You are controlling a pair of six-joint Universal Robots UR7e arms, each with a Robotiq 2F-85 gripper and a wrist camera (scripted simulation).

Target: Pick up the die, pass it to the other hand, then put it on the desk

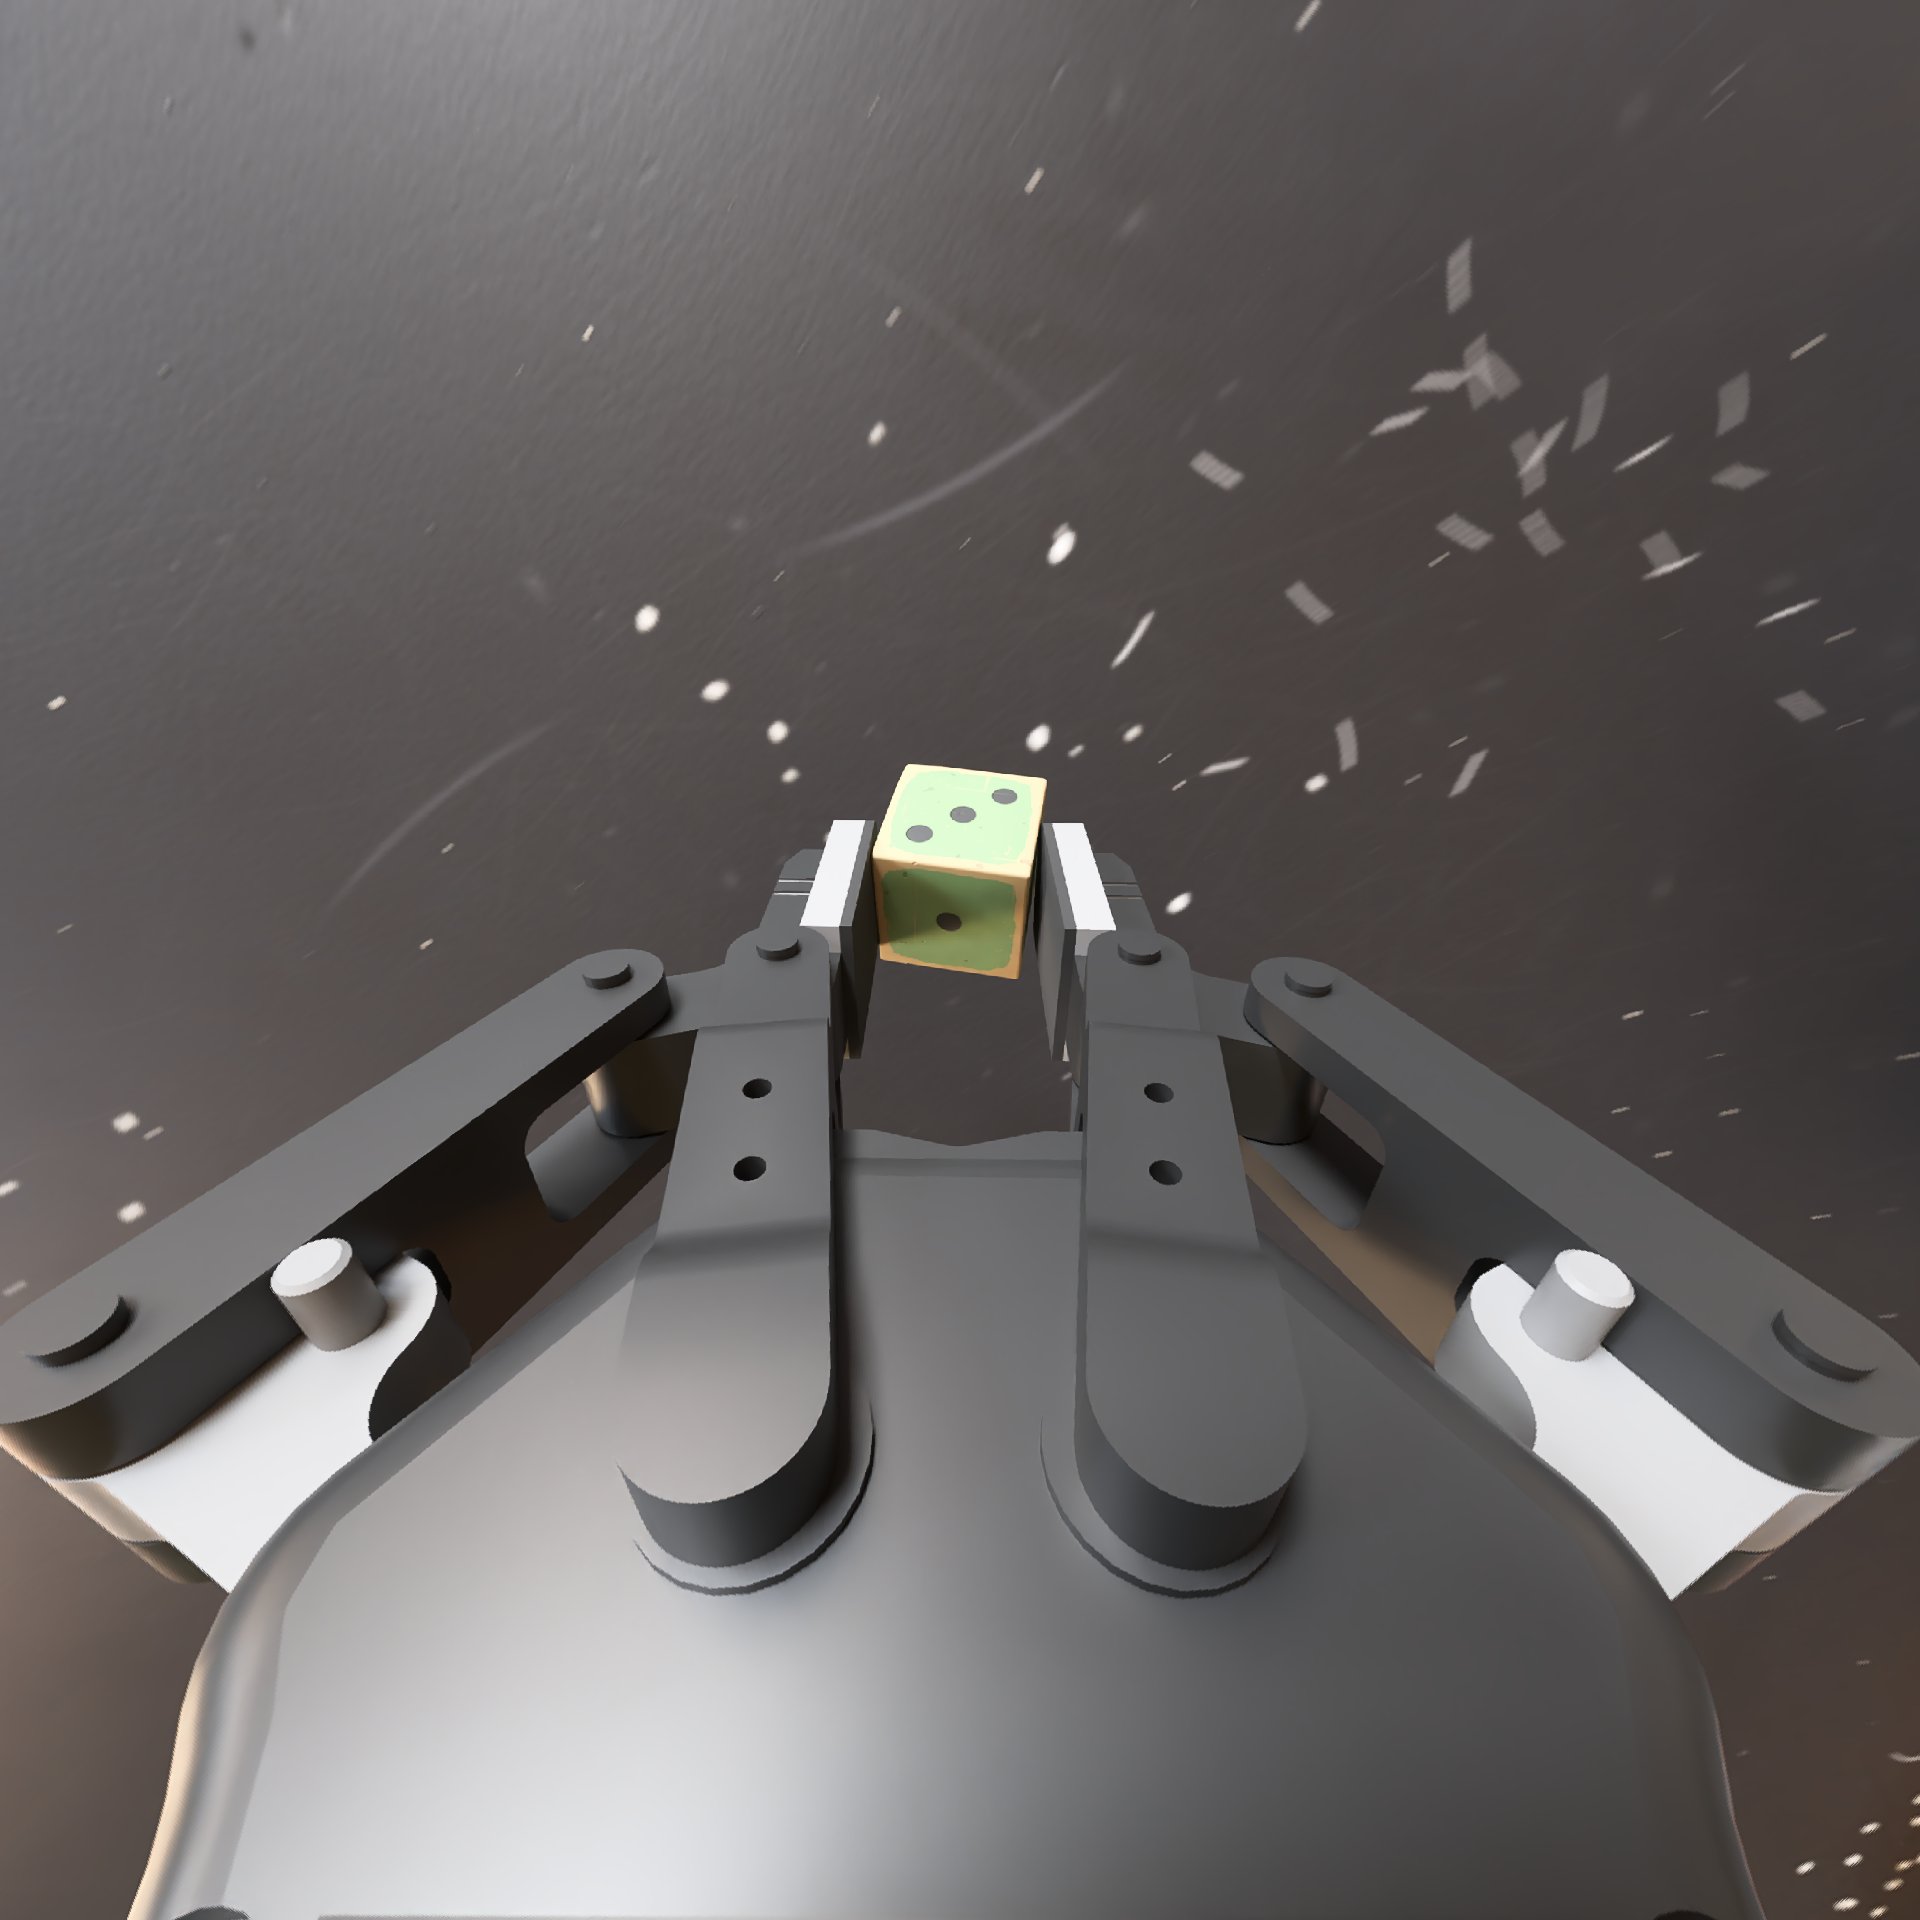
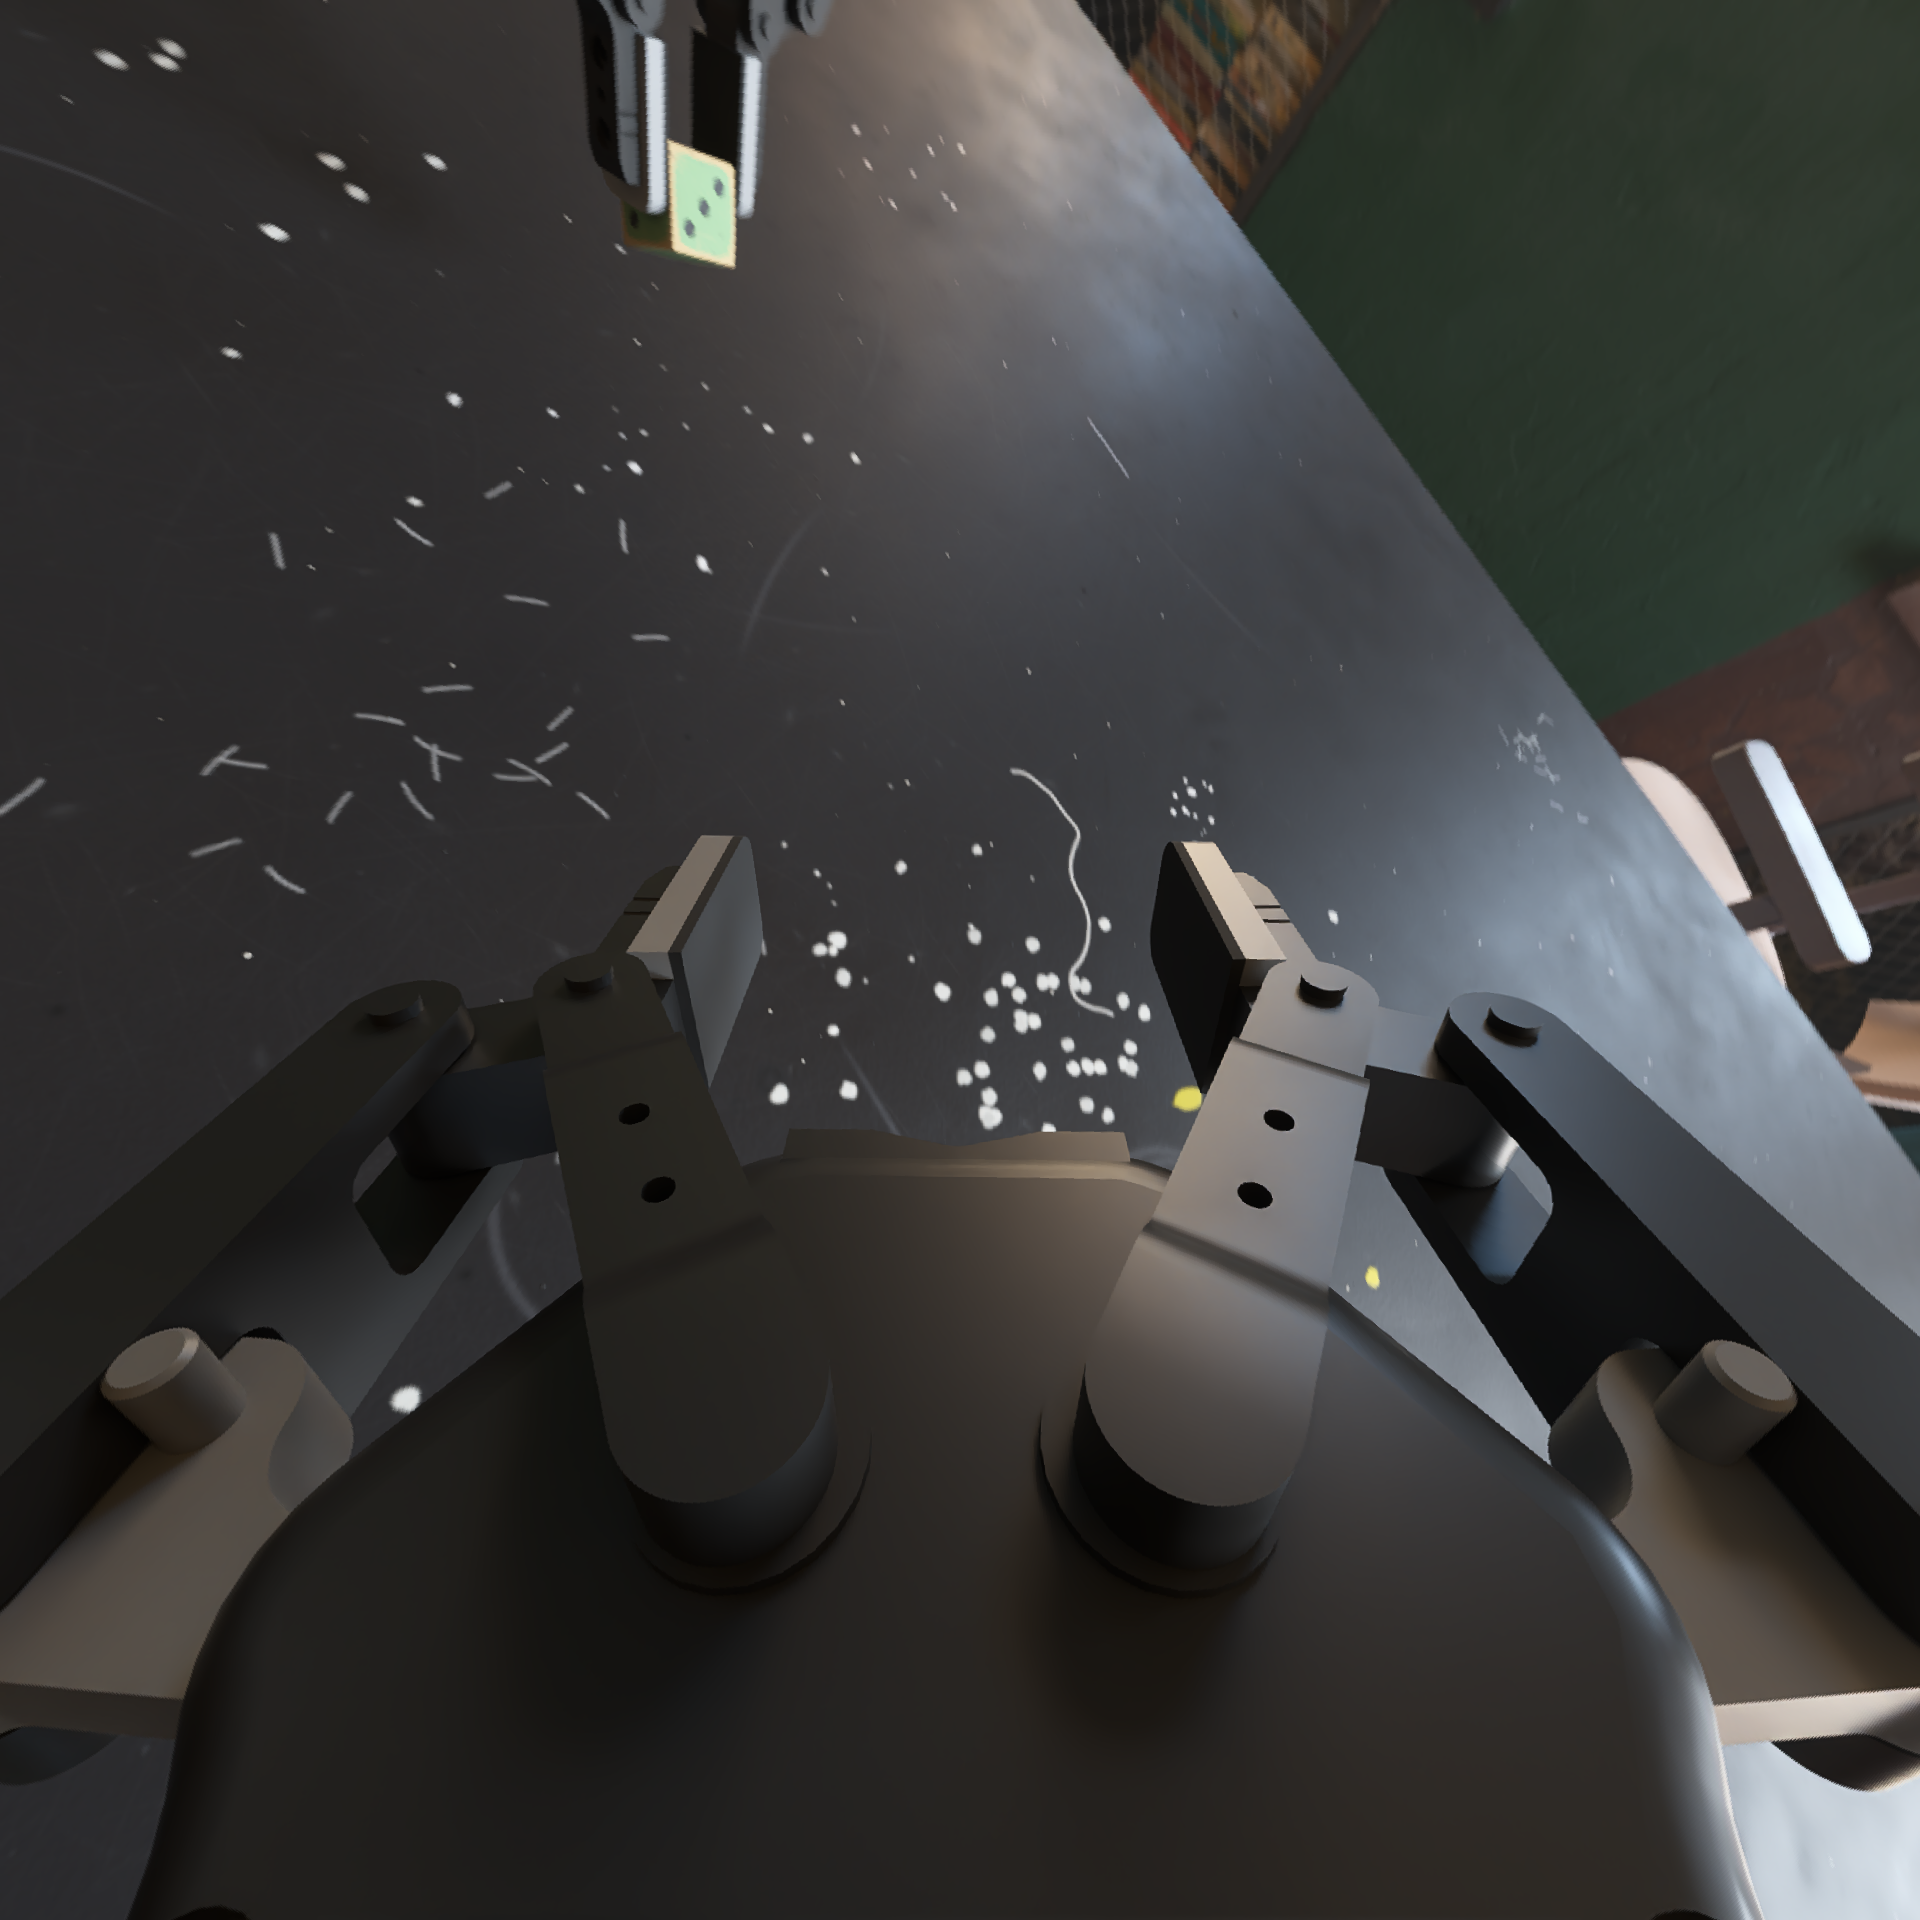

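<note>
With the die (image 1: pixel 958 871) pinched between my left gripper (image 1: pixel 958 883) pads, just above the middle of the left wrist view, the first step looks done; the cube sits at the fingertips with a three-pip face up and a one-pip face toward the camera, and the dark speckled desk (image 1: pixel 520 416) lies behind it with no contact that I can see; I judge the die lifted clear, though how high I cannot say. My right gripper (image 2: pixel 956 935) stands wide open and holds nothing; its pads frame only bare desk (image 2: pixel 935 623) and white flecks at the lower middle of the right wrist view. At the top of that view, left of centre, the left gripper (image 2: pixel 691 166) shows again, pointing down with the die (image 2: pixel 702 213) clamped at its tips; the two tools are well apart, so the pass has not begun. Left to do, as I read it: bring the hands together, close the right fingers on the free faces, release the left, then set the die on the desk. At the right edge the desk ends against a green wall (image 2: pixel 1610 364), and a chair (image 2: pixel 1766 883) sits beyond.
</note>
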